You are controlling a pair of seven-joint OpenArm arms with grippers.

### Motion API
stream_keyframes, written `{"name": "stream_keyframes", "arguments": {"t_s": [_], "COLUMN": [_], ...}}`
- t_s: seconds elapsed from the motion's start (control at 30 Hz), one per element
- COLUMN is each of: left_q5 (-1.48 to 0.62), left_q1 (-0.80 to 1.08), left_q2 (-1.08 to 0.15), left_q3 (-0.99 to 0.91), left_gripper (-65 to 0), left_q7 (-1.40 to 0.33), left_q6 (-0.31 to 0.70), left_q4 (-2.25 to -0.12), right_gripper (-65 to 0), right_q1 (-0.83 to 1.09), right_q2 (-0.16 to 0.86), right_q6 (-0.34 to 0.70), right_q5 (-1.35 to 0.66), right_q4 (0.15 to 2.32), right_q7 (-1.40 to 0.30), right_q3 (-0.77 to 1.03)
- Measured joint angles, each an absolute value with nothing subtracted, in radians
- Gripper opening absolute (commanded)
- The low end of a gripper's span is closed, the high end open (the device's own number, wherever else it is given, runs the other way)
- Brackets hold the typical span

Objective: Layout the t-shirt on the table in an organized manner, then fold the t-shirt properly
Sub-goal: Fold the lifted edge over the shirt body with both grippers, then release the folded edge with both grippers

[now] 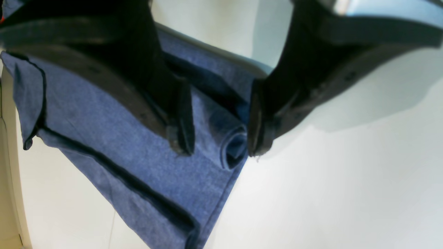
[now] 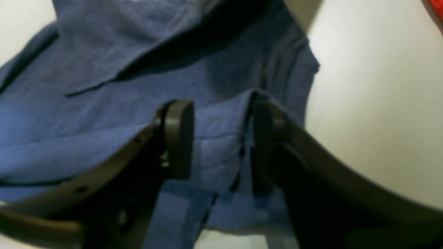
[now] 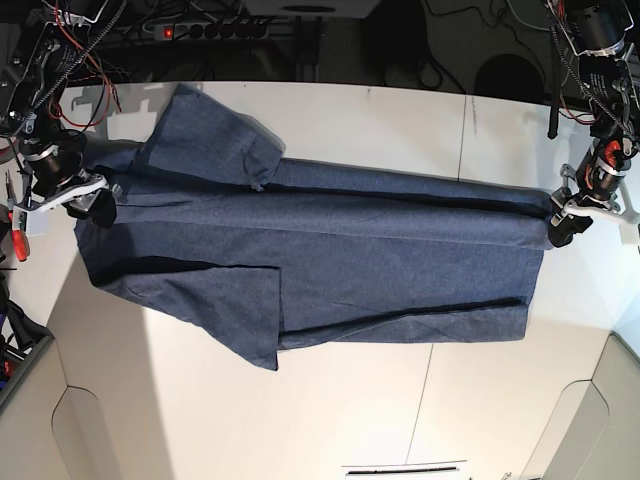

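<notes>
The navy-blue t-shirt lies stretched lengthwise across the white table, with one sleeve folded over at the back left and another flap hanging toward the front. At the shirt's right end my left gripper stands open. In the left wrist view its fingertips straddle a small curled fold at the t-shirt's edge, left gripper unclamped. My right gripper is at the shirt's left end. In the right wrist view the right gripper is open over the t-shirt, a raised cloth edge resting against one finger.
A red-handled tool sits on the table near its left edge. Cables and a power strip run behind the table. A dark seam crosses the tabletop. The table's front corners are cut in at both sides.
</notes>
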State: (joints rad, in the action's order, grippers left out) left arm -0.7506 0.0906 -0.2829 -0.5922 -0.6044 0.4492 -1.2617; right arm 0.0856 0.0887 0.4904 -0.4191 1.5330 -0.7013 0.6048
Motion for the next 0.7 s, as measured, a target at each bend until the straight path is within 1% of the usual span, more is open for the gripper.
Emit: {"name": "stream_keyframes", "arguments": {"t_s": [0.17, 0.33, 0.43, 0.53, 0.7], "left_q5": [-0.751, -0.749, -0.748, -0.773, -0.971], "left_q1": [0.091, 0.091, 0.094, 0.094, 0.097], "left_q2": [-0.283, -0.283, -0.292, -0.309, -0.316], "left_q3": [-0.63, -0.702, -0.711, -0.711, -0.711], "left_gripper": [-36.4, -36.4, -36.4, -36.4, -36.4], "left_q7": [-0.604, -0.601, -0.61, -0.659, -0.825], "left_q6": [0.461, 0.51, 0.569, 0.674, 0.682], "left_q4": [-1.262, -1.262, -1.262, -1.262, -1.262], "right_gripper": [-40.3, -40.5, -41.3, -41.3, -41.3], "right_q1": [0.086, 0.086, 0.089, 0.091, 0.197], "right_q2": [0.089, 0.089, 0.089, 0.091, 0.088], "right_q6": [0.497, 0.498, 0.504, 0.528, 0.541], "right_q5": [-0.44, -0.448, -0.543, -0.64, -0.708], "right_q4": [1.596, 1.682, 1.736, 1.75, 1.752], "right_q7": [-0.749, -0.762, -0.813, -0.899, -0.899], "right_q3": [0.635, 0.722, 0.768, 0.784, 0.778]}}
